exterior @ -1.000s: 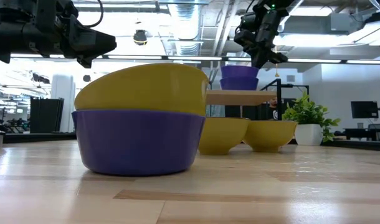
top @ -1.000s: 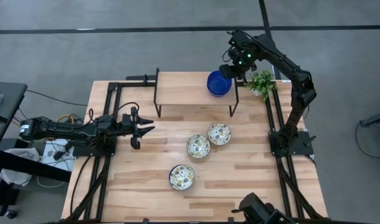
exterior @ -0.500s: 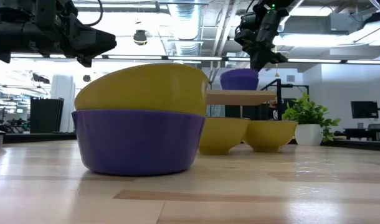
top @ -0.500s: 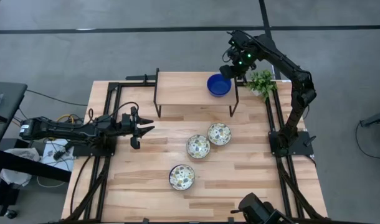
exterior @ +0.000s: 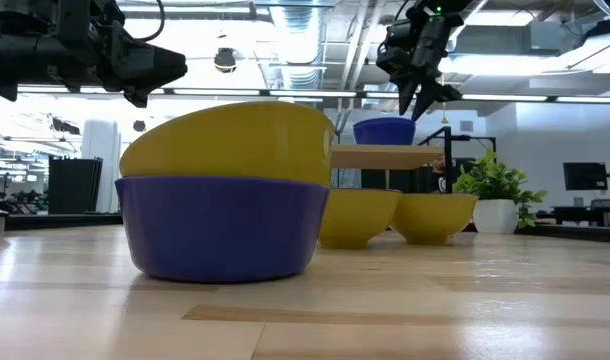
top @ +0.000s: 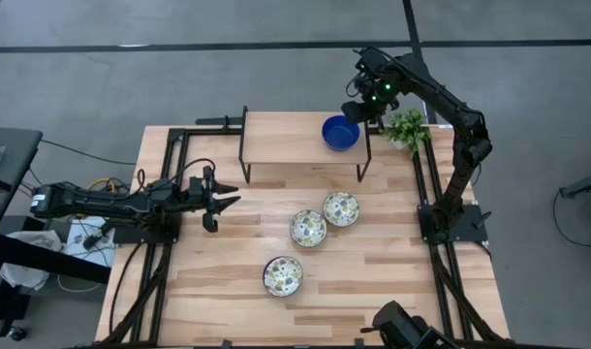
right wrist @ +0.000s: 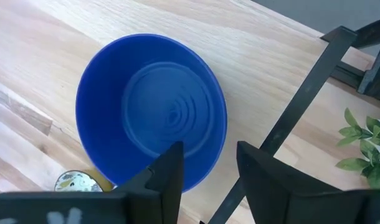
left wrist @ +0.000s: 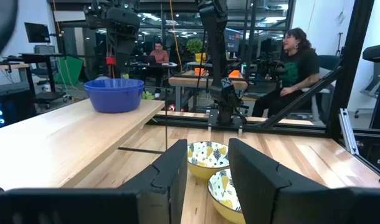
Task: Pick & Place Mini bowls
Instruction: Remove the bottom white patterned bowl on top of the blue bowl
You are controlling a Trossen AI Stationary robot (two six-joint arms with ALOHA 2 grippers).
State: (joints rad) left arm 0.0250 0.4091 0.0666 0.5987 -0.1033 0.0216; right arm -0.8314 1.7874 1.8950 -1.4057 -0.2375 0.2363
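A glossy blue mini bowl (top: 340, 133) stands upright in another blue bowl at the right end of the raised wooden shelf (top: 286, 138); it also shows in the right wrist view (right wrist: 151, 118). My right gripper (top: 357, 111) hangs open just above the bowl's right rim, its fingers (right wrist: 168, 169) clear of it. Two patterned bowls (top: 340, 208) (top: 308, 228) sit on the table. A third (top: 283, 276) sits nested in a third blue bowl (exterior: 220, 230). My left gripper (top: 223, 197) is open and empty at the table's left.
A small potted plant (top: 406, 129) stands just right of the shelf, close to my right arm. The shelf's black legs (top: 364, 160) stand at its corners. Black frame rails (top: 170, 155) run along the table's sides. People sit in the room beyond (left wrist: 296, 68).
My right gripper has opened and let go of the blue bowl. The bowl has gone down from just under the fingers into another blue bowl on the shelf and now stands there. The gripper has stayed in place above it.
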